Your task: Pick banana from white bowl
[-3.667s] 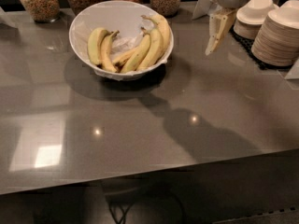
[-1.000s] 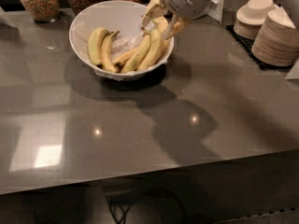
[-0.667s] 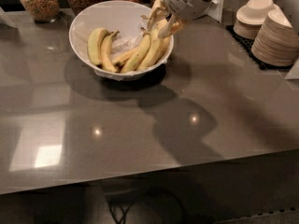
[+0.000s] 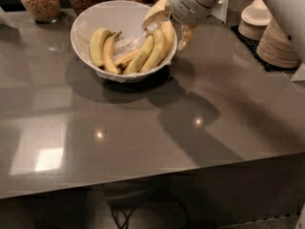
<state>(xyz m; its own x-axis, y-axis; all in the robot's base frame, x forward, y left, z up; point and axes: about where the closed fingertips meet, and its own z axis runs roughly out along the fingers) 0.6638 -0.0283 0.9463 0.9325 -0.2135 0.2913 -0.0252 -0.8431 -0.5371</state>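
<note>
The white bowl [image 4: 80, 26] stands at the back of the grey table, lined with crumpled white paper and holding several bananas. Three long slim yellow bananas lie along its right side; the banana [image 4: 158, 50] nearest the rim reaches up under my gripper. A shorter plump pair [image 4: 99, 46] lies on the left and a small thin one [image 4: 127, 59] in the middle. My gripper [image 4: 170, 25] is at the bowl's right rim, open. One finger [image 4: 155, 14] is inside the bowl above the long bananas' top ends. The other finger [image 4: 185, 35] is outside the rim.
Glass jars of cereal [image 4: 41, 1] stand behind the bowl. Stacks of cream plates [image 4: 282, 43] and small bowls [image 4: 257, 16] sit on a dark mat at the right. The table's front edge [image 4: 143, 173] runs across the lower part of the view.
My gripper moved left from beside the plate stacks to the bowl's right rim. Over the last second it has stayed there, barely shifting. The bananas have not moved.
</note>
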